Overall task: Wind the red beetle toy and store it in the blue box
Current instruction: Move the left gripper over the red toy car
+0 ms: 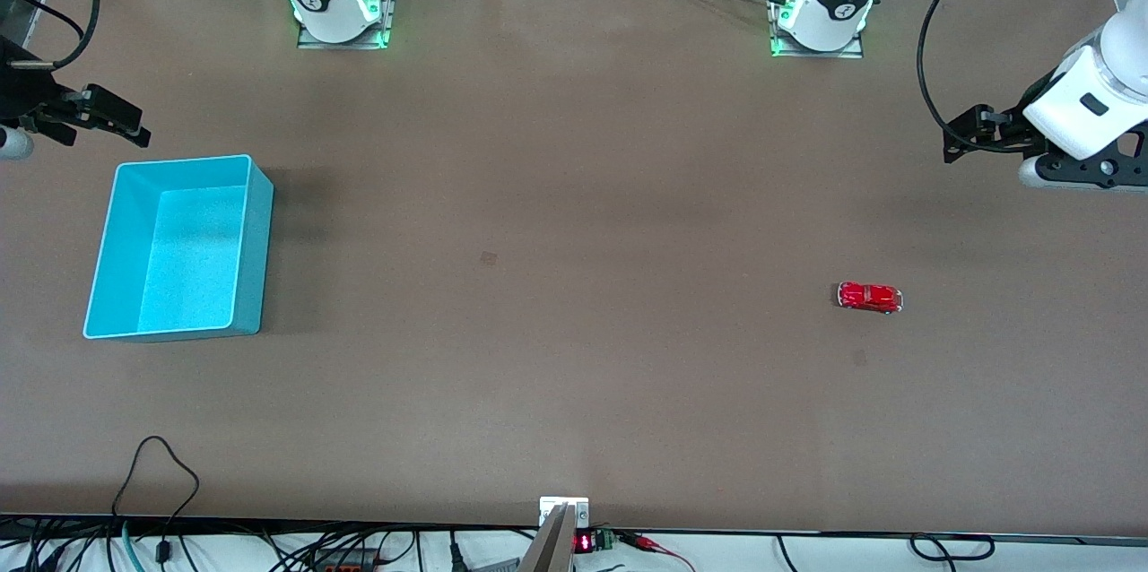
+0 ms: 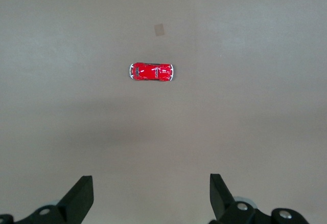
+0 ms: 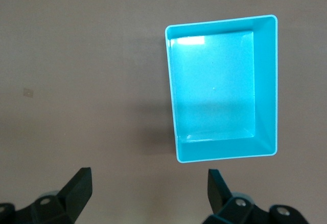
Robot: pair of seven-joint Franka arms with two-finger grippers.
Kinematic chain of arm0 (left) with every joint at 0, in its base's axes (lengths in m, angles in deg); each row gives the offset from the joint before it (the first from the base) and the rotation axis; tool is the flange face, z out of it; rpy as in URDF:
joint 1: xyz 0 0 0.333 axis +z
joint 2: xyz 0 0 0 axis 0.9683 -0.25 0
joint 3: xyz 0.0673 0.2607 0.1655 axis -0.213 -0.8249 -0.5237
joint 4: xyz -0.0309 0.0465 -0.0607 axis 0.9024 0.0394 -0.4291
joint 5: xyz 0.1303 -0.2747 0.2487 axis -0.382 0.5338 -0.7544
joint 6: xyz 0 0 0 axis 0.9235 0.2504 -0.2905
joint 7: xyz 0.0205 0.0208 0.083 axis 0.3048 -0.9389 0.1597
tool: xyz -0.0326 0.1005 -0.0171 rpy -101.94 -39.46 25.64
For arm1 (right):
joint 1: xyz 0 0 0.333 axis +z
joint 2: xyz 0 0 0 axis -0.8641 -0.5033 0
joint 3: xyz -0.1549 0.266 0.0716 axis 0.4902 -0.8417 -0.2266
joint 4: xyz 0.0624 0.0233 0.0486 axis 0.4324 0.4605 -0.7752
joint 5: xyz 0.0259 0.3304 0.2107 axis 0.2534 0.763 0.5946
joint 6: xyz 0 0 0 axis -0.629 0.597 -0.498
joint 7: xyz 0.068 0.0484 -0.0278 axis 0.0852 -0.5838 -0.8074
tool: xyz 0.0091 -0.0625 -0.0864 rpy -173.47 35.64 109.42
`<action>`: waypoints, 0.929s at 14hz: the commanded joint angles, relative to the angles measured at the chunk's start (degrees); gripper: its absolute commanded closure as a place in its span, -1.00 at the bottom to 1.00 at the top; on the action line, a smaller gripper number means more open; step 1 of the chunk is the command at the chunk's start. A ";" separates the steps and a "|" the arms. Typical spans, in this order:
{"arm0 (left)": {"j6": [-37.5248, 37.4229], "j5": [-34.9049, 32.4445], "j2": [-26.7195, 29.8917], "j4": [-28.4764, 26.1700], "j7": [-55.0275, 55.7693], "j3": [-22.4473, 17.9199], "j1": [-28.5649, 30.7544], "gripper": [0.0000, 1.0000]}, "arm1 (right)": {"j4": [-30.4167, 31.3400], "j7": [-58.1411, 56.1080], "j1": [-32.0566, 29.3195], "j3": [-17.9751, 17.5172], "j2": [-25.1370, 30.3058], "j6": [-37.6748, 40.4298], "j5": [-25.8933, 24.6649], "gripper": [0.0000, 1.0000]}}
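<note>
The red beetle toy (image 1: 869, 297) rests on its wheels on the brown table toward the left arm's end. It also shows in the left wrist view (image 2: 151, 72). The blue box (image 1: 253, 240) stands empty toward the right arm's end and shows in the right wrist view (image 3: 265, 81). My left gripper (image 2: 150, 183) is open and empty, held high over the table's end (image 1: 1076, 173), apart from the toy. My right gripper (image 3: 148, 175) is open and empty, held high beside the box and only its rear part cut off at the front view's edge (image 1: 11, 142).
The two arm bases (image 1: 341, 7) (image 1: 821, 16) stand along the table's edge farthest from the front camera. Cables (image 1: 157, 473) hang at the edge nearest the front camera. Bare brown tabletop (image 1: 556, 285) lies between box and toy.
</note>
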 commanded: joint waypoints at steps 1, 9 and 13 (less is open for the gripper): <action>-0.81 0.59 -0.77 1.69 -0.74 0.15 0.47 -1.00 | 0.11 0.47 0.71 -0.21 0.38 -0.13 -1.43 -1.00; -9.75 0.33 -2.17 1.43 -1.61 0.24 0.38 -1.00 | 0.11 0.65 0.72 -0.21 0.38 -0.12 -1.34 -1.00; -14.87 0.50 -2.97 -1.11 -4.75 0.59 -0.14 -1.00 | 0.11 0.65 0.63 -0.12 0.29 -0.21 -1.34 -1.00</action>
